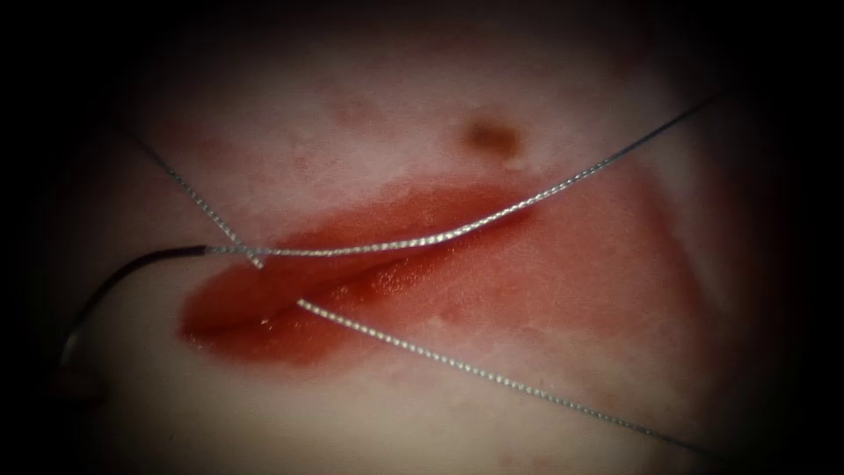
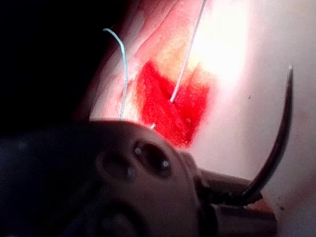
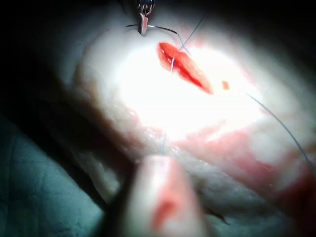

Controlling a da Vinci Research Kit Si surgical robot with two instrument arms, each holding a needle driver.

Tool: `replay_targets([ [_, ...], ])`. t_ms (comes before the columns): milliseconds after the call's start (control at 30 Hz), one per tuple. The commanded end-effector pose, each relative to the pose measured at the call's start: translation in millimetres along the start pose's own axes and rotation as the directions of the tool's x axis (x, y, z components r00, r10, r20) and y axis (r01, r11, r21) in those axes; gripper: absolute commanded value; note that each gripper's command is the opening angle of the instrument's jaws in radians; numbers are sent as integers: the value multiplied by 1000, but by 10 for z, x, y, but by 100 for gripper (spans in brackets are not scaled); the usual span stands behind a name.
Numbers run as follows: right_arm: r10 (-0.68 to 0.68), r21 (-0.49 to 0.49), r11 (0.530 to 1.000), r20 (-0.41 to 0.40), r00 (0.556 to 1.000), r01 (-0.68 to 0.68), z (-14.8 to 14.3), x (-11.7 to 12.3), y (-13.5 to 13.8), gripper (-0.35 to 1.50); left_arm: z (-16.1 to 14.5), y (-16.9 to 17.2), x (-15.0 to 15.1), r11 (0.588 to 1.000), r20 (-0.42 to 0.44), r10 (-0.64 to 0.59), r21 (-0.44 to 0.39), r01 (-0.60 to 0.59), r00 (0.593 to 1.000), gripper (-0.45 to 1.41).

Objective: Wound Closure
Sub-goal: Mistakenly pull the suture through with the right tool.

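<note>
Endoscope view gives us the tissue (image 1: pixel 492 387), its cut (image 1: pixel 352 273) wet with red fluid (image 1: pixel 264 330), and thread (image 1: pixel 422 239) crossing over it; the dark needle (image 1: pixel 132 268) curves away left of the cut, lying outside the tissue. Our left wrist view adds what that misses: the left gripper (image 2: pixel 236 198) sits low beside the tissue, its jaws closed on the needle (image 2: pixel 276 148) near its end, the curve rising free with its tip in the air. From the right wrist view we see the left tool (image 3: pixel 143 19) beyond the cut (image 3: pixel 185 66), gripping the needle (image 3: pixel 160 27). We cannot tell the right gripper's state.
</note>
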Motion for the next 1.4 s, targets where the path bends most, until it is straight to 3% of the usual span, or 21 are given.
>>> replay_targets([
  [33, 7, 1, 1000, -4, 1000, -7, -1, 1, 0, -35, -5, -7, -7, 1000, 5, 1, 4, -1, 1000, -45],
  [533, 67, -15, 998, 10, 998, -67, -21, -58, -2, -35, -5, -7, -7, 1000, 5, 2, 4, -2, 1000, -45],
  [833, 76, -32, 997, 23, 997, -76, -24, -64, -6, -35, -5, -7, -7, 1000, 5, 2, 4, -2, 1000, -45],
  [867, 79, -36, 996, 19, 997, -78, -24, -62, -6, -23, -5, -7, -7, 1000, 5, 2, 4, -2, 1000, -45],
  [933, 85, -58, 995, -6, 996, -85, -27, -56, -8, 39, -5, -7, -7, 1000, 5, 2, 4, -2, 1000, -45],
  [1067, 110, -73, 991, -13, 994, -110, -37, -39, -14, 73, -5, -7, -7, 1000, 5, 2, 4, -2, 1000, -45],
  [1133, 125, -104, 986, -42, 991, -129, -43, -28, -19, 113, -5, -7, -7, 1000, 5, 2, 4, -2, 1000, -45],
  [1233, 72, -152, 985, -50, 996, -79, -46, 9, -40, 130, -4, -8, -7, 1000, 6, 1, 4, -1, 1000, -45],
  [1300, 39, -154, 987, -34, 999, -43, -42, 40, -52, 126, -5, -8, -7, 1000, 5, 0, 4, 0, 1000, -45],
  [1400, 9, -143, 990, -39, 999, -15, -36, 68, -61, 125, -5, -8, -7, 1000, 5, 0, 4, 0, 1000, -45],
])
